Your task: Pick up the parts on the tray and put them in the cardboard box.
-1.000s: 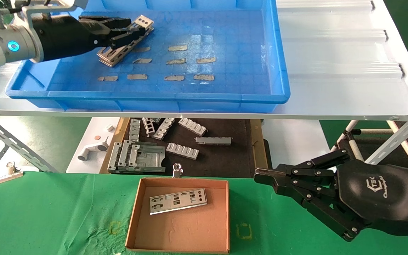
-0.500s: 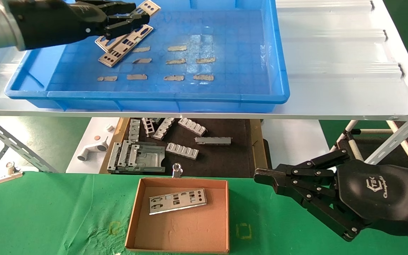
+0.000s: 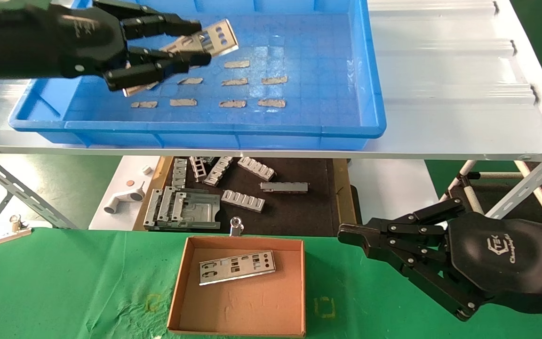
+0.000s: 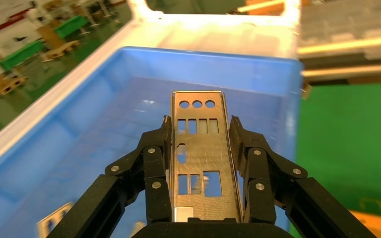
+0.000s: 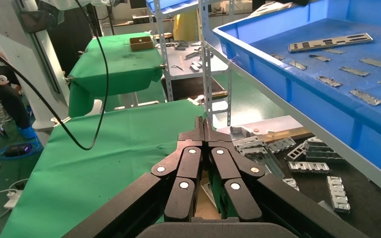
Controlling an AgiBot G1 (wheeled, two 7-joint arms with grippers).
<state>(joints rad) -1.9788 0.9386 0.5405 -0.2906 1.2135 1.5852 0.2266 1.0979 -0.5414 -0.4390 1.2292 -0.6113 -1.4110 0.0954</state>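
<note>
Right gripper: idling low over the green cloth, just right of the cardboard box, fingers pressed together, gripping nothing.
Cardboard box: lying on the cloth, carrying one plate.
Left gripper: hanging above the blue tray, jaws pinching a lifted part by its long edges.
Tray floor: another plate is lying flat.

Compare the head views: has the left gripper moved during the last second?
Yes. The left gripper, shut on a part, has risen and shifted toward the tray's middle, off the plate left inside.
</note>
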